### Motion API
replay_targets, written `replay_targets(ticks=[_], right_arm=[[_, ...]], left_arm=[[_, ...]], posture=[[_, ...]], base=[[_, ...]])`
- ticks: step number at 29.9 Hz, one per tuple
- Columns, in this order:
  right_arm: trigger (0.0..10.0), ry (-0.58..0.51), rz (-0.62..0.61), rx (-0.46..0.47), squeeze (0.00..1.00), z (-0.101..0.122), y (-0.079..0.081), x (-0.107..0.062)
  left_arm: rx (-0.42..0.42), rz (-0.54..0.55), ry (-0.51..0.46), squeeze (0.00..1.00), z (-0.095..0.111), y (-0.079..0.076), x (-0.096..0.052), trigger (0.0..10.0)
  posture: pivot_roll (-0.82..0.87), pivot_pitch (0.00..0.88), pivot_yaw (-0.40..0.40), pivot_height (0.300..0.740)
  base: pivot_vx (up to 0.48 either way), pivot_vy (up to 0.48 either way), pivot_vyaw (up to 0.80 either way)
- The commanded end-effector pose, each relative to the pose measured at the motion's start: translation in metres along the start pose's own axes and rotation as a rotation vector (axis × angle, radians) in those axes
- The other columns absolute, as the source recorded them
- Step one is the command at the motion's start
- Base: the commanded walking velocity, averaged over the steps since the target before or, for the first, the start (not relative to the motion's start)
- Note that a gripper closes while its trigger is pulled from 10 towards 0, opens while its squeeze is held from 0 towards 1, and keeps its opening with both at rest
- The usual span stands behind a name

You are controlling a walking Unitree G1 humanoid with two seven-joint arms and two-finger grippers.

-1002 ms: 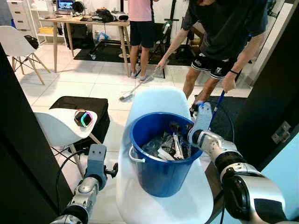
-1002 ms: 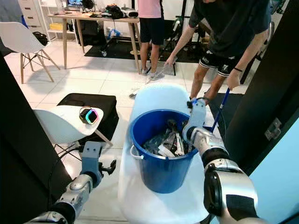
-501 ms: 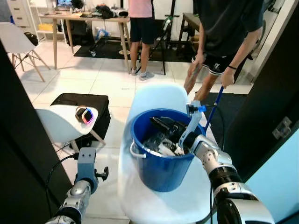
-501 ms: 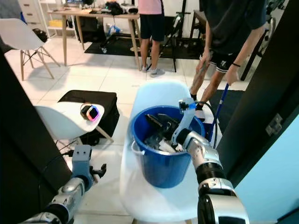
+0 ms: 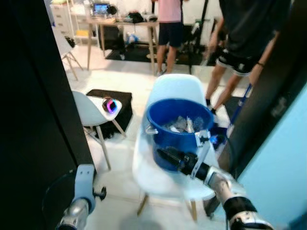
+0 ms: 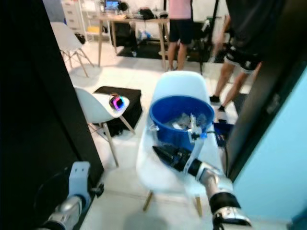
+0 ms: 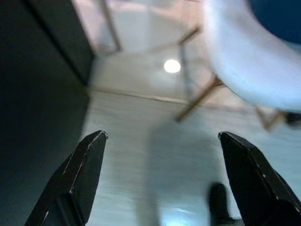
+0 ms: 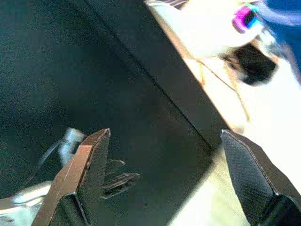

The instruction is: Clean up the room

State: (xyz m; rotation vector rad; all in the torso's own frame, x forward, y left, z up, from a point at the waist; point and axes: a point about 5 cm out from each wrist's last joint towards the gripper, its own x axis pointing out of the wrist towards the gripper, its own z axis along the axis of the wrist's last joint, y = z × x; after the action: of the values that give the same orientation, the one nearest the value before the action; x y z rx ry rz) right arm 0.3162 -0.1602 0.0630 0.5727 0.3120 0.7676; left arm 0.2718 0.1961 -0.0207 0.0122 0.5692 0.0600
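A tall black panel (image 5: 33, 96) stood along the robot's left, and a pale tiled floor (image 5: 120, 158) ran back to a wooden surface (image 6: 129, 19) at the far wall. Two people (image 5: 249, 43) stood beyond, one in a dark shirt and shorts, the other (image 5: 170, 19) in a pink top.

A white shell chair (image 5: 168, 124) stood in the middle of the room. On its seat sat the blue bucket (image 5: 178, 127), upright, with crumpled rubbish (image 5: 184, 124) showing inside above the rim. To the chair's left stood a second white chair (image 5: 91, 108) with a small dark gadget with glowing colours (image 5: 111, 105) on its seat, and a black bag (image 5: 112, 98) lay on the floor behind that chair.

The right gripper (image 5: 165, 154) reached out low in front of the bucket's wall, just beside it; its fingers (image 8: 82, 165) stood spread wide apart in the right wrist view, holding nothing, and pointed toward the black panel and the left arm. The left gripper (image 7: 162, 141) hung low near the panel's foot, its fingers (image 7: 80, 165) also wide apart and holding nothing, above the floor beside the chair's wooden legs (image 7: 197, 96).
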Motion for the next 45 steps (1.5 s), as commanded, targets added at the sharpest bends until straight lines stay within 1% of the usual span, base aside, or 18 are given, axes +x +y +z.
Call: replay_targets(ticks=[1,3,4,9,10,12,13,14,17,19,20,22,24,25,28,31,38,45], right_arm=[[10.0,0.053,-0.127,0.055,0.00,-0.024,-0.011,-0.008],[10.0,0.107,-0.291,0.078,0.00,-0.043,-0.024,-0.022],[10.0,0.107,-0.291,0.078,0.00,-0.043,-0.024,-0.022],[10.0,0.143,-0.847,0.190,0.00,-0.080,-0.055,-0.078],[10.0,0.143,-0.847,0.190,0.00,-0.080,-0.055,-0.078],[10.0,0.166,-0.988,0.227,0.00,-0.091,-0.060,-0.097],[10.0,0.166,-0.988,0.227,0.00,-0.091,-0.060,-0.097],[10.0,0.186,-1.062,0.240,0.00,-0.099,-0.062,-0.108],[10.0,0.206,-1.126,0.259,0.00,-0.108,-0.062,-0.119],[10.0,0.287,-1.212,0.259,0.00,-0.127,-0.059,-0.136],[10.0,0.287,-1.212,0.259,0.00,-0.127,-0.059,-0.136],[10.0,0.406,-1.226,0.227,0.00,-0.146,-0.053,-0.147],[10.0,0.406,-1.226,0.227,0.00,-0.146,-0.053,-0.147],[10.0,0.527,-1.210,0.184,0.00,-0.165,-0.044,-0.154],[10.0,0.553,-1.207,0.176,0.00,-0.171,-0.042,-0.155],[10.0,0.617,-1.191,0.166,0.00,-0.185,-0.034,-0.159],[10.0,0.634,-1.195,0.148,0.00,-0.187,-0.033,-0.161],[10.0,0.651,-1.158,0.056,0.00,-0.176,-0.040,-0.163]], left_arm=[[0.020,0.007,0.046,0.00,-0.012,0.003,-0.003,10.0],[0.024,0.004,0.066,0.00,-0.017,0.001,-0.005,10.0],[0.024,0.004,0.066,0.00,-0.017,0.001,-0.005,10.0],[0.040,-0.012,0.155,0.00,-0.041,-0.001,-0.012,10.0],[0.040,-0.012,0.155,0.00,-0.041,-0.001,-0.012,10.0],[0.050,-0.012,0.191,0.00,-0.050,-0.001,-0.016,10.0],[0.050,-0.012,0.191,0.00,-0.050,-0.001,-0.016,10.0],[0.057,-0.011,0.220,0.00,-0.058,-0.001,-0.019,10.0],[0.062,-0.007,0.251,0.00,-0.066,0.000,-0.023,10.0],[0.065,0.010,0.335,0.00,-0.088,0.004,-0.034,10.0],[0.065,0.010,0.335,0.00,-0.088,0.004,-0.034,10.0],[0.079,0.026,0.415,0.00,-0.109,0.009,-0.047,10.0],[0.079,0.026,0.415,0.00,-0.109,0.009,-0.047,10.0],[0.116,0.018,0.478,0.00,-0.127,0.013,-0.060,10.0],[0.123,0.014,0.493,0.00,-0.132,0.014,-0.064,10.0],[0.134,0.002,0.543,0.00,-0.146,0.019,-0.076,10.0],[0.152,0.008,0.567,0.00,-0.151,0.024,-0.080,10.0],[0.148,0.009,0.538,0.00,-0.143,0.023,-0.074,10.0]], posture=[[0.00,0.000,-0.054,0.740],[0.00,0.000,-0.055,0.740],[0.00,0.000,-0.055,0.740],[-0.01,0.000,-0.051,0.740],[-0.01,0.000,-0.051,0.740],[-0.01,0.000,-0.048,0.740],[-0.01,0.000,-0.048,0.740],[-0.01,0.000,-0.046,0.740],[-0.01,0.000,-0.046,0.740],[-0.01,0.000,-0.049,0.740],[-0.01,0.000,-0.049,0.740],[-0.01,0.000,-0.055,0.740],[-0.01,0.000,-0.055,0.740],[-0.01,0.000,-0.062,0.740],[-0.01,0.000,-0.062,0.740],[-0.01,0.000,-0.058,0.740],[-0.01,0.000,-0.054,0.740],[-0.01,0.000,-0.052,0.740]], base=[[-0.405,0.000,-0.77],[-0.405,0.000,-0.77],[-0.405,0.000,-0.77],[-0.070,0.000,-0.77],[0.000,0.000,-0.77],[0.000,0.000,-0.77],[0.000,0.000,-0.77],[0.000,0.000,-0.77],[0.000,0.000,-0.77],[0.000,0.000,-0.77],[0.000,0.000,-0.77],[0.000,0.000,-0.77],[0.000,0.000,-0.77],[0.000,0.000,-0.77],[0.000,0.000,-0.76],[0.000,0.000,-0.76],[0.000,0.000,-0.76],[0.000,0.000,-0.76]])
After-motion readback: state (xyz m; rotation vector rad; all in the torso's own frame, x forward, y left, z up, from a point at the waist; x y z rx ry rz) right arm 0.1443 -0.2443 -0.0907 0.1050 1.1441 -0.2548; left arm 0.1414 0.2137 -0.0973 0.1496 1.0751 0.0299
